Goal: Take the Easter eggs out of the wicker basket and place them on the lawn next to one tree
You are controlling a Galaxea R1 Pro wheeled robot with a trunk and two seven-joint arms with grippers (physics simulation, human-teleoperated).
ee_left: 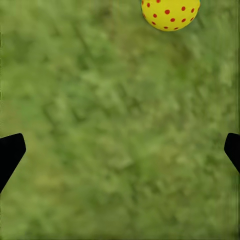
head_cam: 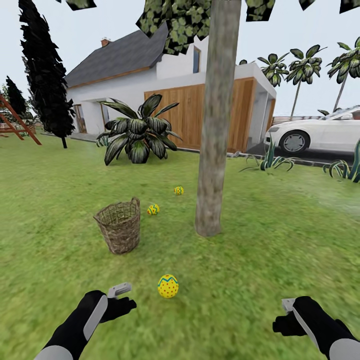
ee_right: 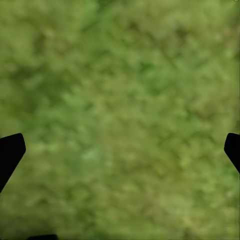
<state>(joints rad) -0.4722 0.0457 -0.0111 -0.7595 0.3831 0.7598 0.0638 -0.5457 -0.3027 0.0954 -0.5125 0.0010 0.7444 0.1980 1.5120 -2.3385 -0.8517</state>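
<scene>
a garden scene seen from the robot's head, looking forward and down over a wide green lawn (head_cam: 280,250). a tall tree (head_cam: 215,130) with a bare grey-brown trunk rises from the grass a little right of centre, its leafy crown cut off at the top. left of the trunk stands a small brown wicker basket (head_cam: 119,227), upright, with its arched handle at the back; its inside cannot be seen clearly.

three yellow easter eggs lie on the grass outside the basket. the nearest egg (head_cam: 168,286) sits in the foreground, in front of the basket and the tree, just ahead of the left arm. the middle egg (head_cam: 153,209) lies just beside the basket's right rim, between basket and trunk. the farthest egg (head_cam: 178,190) lies a little beyond it, near the trunk's left side.

the left gripper (head_cam: 121,296) hangs low at the lower left; in the left wrist view its dark fingers (ee_left: 11,152) sit at opposite edges, spread wide with only grass between them, and the red-dotted egg lies beyond them. the right gripper (head_cam: 286,312) hangs at the lower right, its fingers (ee_right: 11,151) likewise spread wide over bare grass, holding nothing.

behind are a white house (head_cam: 125,85) with wood panelling, a broad-leafed plant (head_cam: 137,132), a dark conifer (head_cam: 47,75), palms (head_cam: 305,62) and a white car (head_cam: 320,131).
</scene>
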